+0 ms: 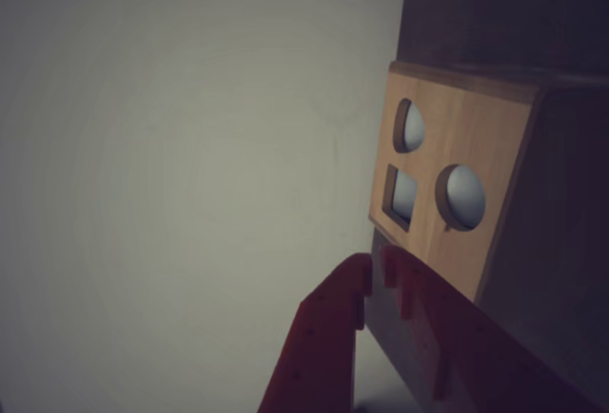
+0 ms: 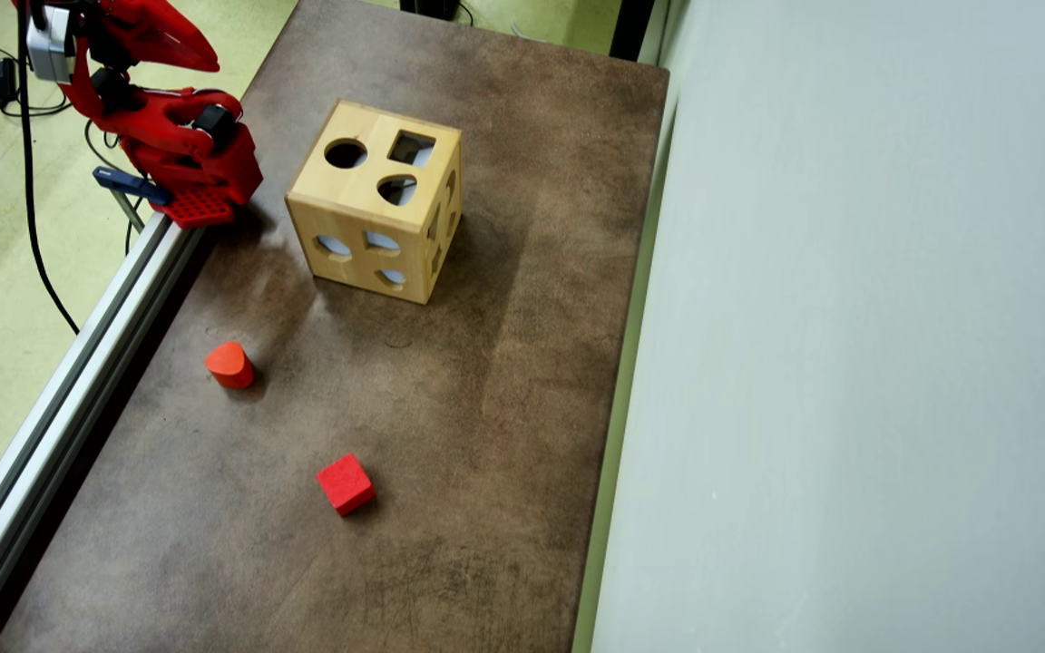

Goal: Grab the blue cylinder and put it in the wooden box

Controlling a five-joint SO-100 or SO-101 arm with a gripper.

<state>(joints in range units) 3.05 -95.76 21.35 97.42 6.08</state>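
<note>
A: Start with the largest item.

B: The brown surface (image 2: pixel 504 408) fills the overhead view, with a metal rail (image 2: pixel 69 381) along its 9 o'clock edge and a pale wall (image 2: pixel 849 363) along the 3 o'clock side.

A: Next?

B: The wooden box (image 2: pixel 376 199) stands upright toward 12 o'clock on the surface. Its top face shows a round, a square and a third shaped hole; more cut-outs show on its side faces. In the wrist view the box (image 1: pixel 457 185) sits at about 2 o'clock, three holes visible.

A: The arm?

B: The red arm (image 2: pixel 169 127) is folded at the 10 o'clock corner, clear of the box. In the wrist view the claw (image 1: pixel 376 275) rises from 6 o'clock, its tips close together with nothing seen between them.

A: Small items?

B: A red cube (image 2: pixel 345 483) lies at about 6 o'clock from the box, well apart. A red rounded block (image 2: pixel 229 365) stands at about 8 o'clock, near the rail side.

A: The blue cylinder?

B: Not visible in either view; I cannot tell where it is.
</note>
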